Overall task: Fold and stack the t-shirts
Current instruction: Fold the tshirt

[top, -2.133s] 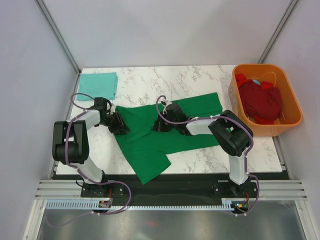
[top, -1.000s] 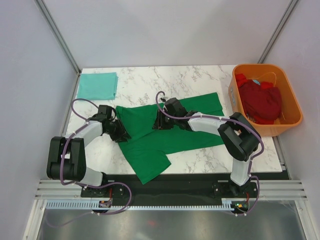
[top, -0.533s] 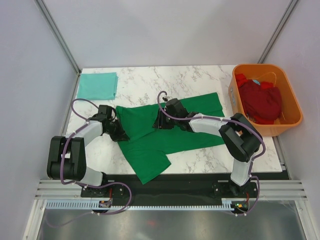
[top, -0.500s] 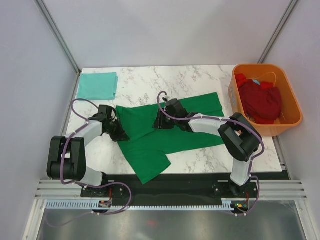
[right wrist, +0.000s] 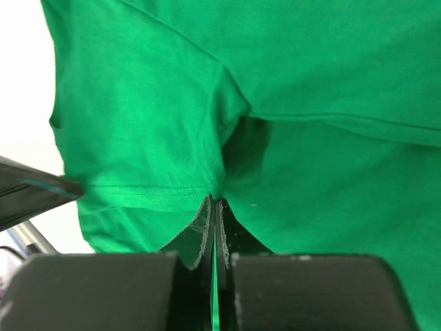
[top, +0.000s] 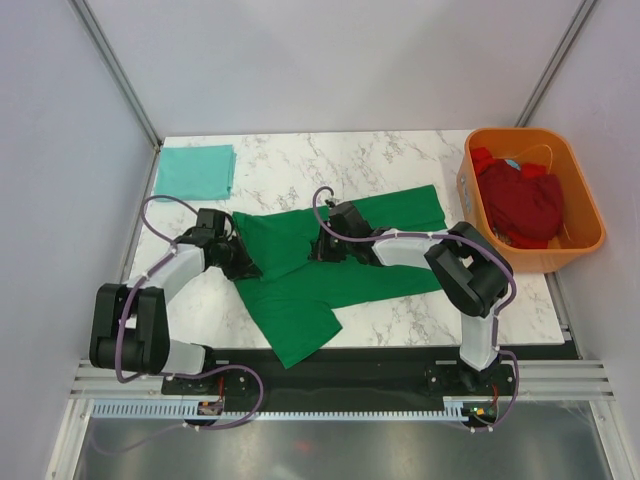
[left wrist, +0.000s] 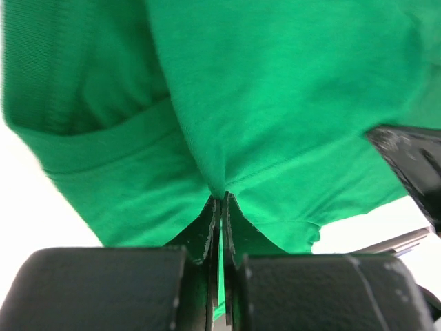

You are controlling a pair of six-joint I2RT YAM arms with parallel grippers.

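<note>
The dark green t-shirt (top: 330,275) lies spread across the bench (top: 400,160). It is light, limp cotton that will sag and drag, so it is best pinched at hems. The left end effector (left wrist: 220,200) is clamped on the left sleeve edge, and the right end effector (right wrist: 213,201) is clamped on a hem fold. Since earlier, both arms have hardly moved, and the shirt has barely shifted.

green shirt (top: 300,275) plain; teal shirt (top: 196,171) pale, plain; red shirts (top: 525,205) dark; tub (top: 520,132) orange; desk (top: 300,165) white marble, grey veins.
</note>
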